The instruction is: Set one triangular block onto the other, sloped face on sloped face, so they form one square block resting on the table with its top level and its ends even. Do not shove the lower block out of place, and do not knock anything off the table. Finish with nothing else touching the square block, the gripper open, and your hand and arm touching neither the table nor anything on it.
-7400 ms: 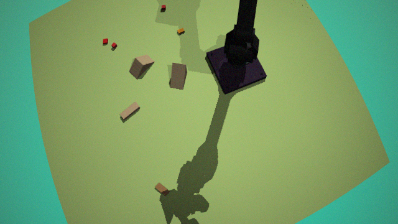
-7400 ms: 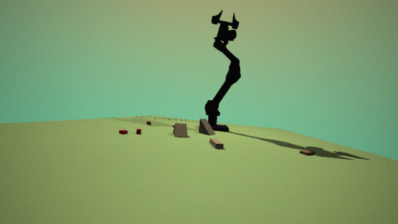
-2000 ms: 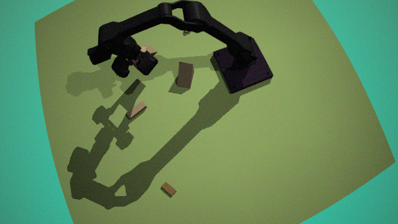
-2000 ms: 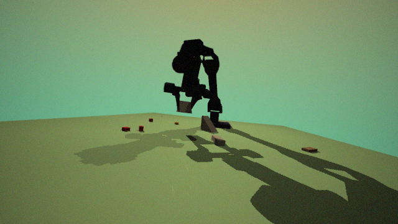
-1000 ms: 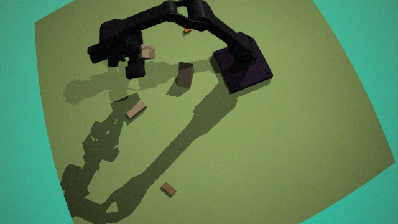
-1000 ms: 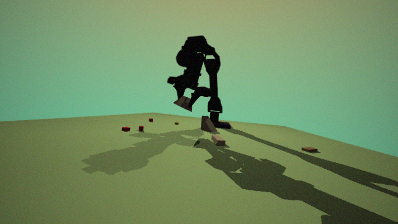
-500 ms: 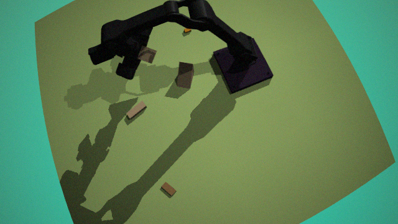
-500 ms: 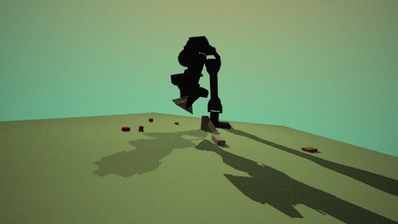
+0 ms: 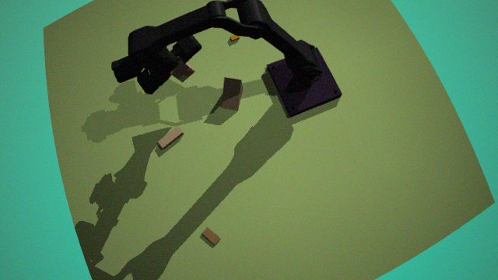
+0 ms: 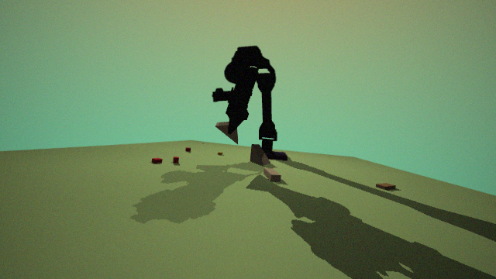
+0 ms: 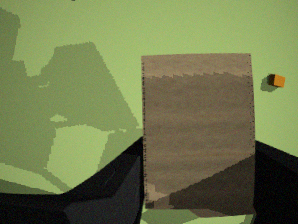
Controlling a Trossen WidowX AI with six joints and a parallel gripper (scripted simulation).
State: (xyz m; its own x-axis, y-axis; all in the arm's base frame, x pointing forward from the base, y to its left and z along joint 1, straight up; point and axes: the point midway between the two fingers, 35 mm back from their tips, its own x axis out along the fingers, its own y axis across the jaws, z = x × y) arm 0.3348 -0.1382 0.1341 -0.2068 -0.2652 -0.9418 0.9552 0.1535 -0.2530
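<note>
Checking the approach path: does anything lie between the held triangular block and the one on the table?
Nothing: the exterior view shows only air between the held block and the resting block.

Held triangular block mostly hidden under pincer in top view — fingertip contact seemingly unseen.
</note>
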